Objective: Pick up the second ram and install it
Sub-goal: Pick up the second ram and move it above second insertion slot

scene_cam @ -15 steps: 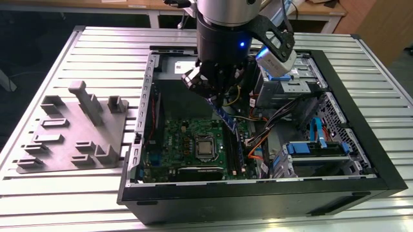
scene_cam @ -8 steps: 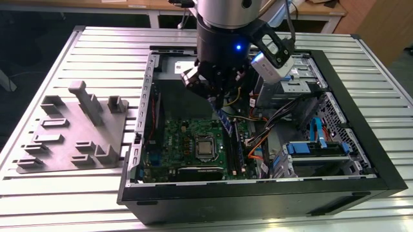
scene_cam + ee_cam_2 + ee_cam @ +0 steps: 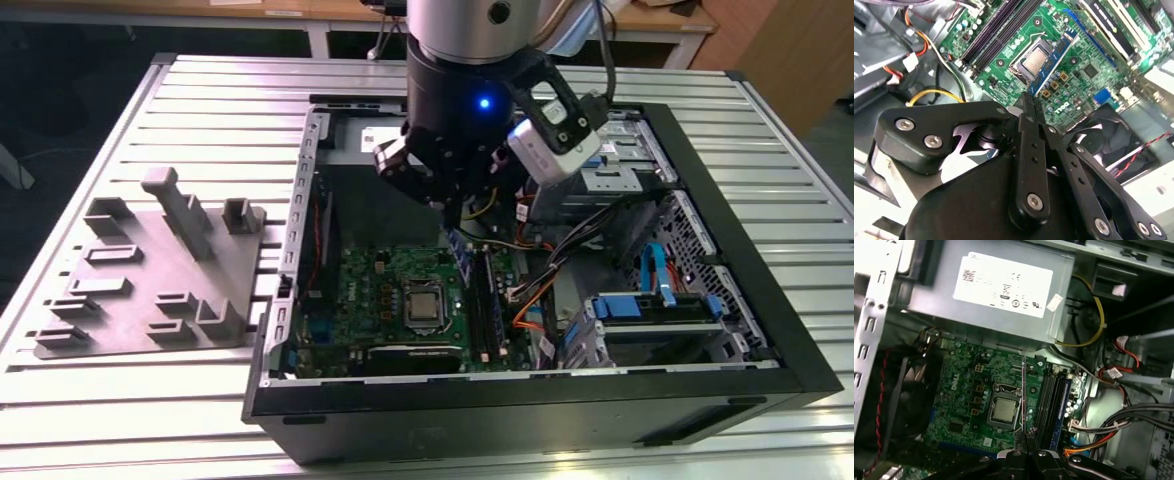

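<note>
Grey fixture [image 3: 140,275] blocks sit near the tabletop's [image 3: 200,90] edge on the exterior view's left, just beside the open black case [image 3: 534,395], which takes up the middle and the other side. Inside the case the green motherboard [image 3: 354,290] lies flat by the wall nearest the fixture, with the bare CPU [image 3: 424,308] about at its centre. Next comes the gripper [image 3: 454,212], hanging from the arm above the board. Its fingers are closed narrow on the ram [image 3: 462,262], which hangs from them on edge, above the board and not yet seated. In the first wrist view the ram [image 3: 1024,390] shows edge-on (hardly more than a sliver) between the CPU and the slots [image 3: 1050,400]. In the second wrist view its blue face [image 3: 1058,57] juts past the fingertips [image 3: 1028,112] over the CPU. Beyond the slots, toward the case's wall on the exterior view's right, lie orange cables [image 3: 531,300] and a drive cage [image 3: 654,310] with blue tabs.
</note>
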Robot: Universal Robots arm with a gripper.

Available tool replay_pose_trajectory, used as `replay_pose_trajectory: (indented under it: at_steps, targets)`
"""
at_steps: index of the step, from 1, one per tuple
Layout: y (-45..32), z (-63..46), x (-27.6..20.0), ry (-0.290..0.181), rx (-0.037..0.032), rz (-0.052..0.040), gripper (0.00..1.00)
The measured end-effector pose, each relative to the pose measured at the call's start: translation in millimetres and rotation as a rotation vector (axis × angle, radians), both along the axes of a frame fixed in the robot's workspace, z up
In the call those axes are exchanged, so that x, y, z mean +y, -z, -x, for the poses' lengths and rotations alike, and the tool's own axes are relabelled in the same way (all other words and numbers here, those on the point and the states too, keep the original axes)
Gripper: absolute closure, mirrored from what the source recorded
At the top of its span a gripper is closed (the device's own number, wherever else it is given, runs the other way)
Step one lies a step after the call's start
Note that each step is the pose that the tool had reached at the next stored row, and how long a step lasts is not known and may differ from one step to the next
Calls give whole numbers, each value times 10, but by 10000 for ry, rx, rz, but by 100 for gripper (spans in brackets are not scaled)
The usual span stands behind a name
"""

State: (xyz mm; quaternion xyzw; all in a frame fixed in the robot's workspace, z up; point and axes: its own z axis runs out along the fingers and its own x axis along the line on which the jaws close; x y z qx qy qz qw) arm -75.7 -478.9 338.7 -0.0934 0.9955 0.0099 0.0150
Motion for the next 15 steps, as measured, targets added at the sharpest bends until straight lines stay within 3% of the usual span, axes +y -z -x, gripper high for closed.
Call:
replay_pose_trajectory:
  at_steps: [9,15]
  targets:
    - [27,0,0,1534,1,2,89]
    - [30,-3,0,1563,0,-1,89]
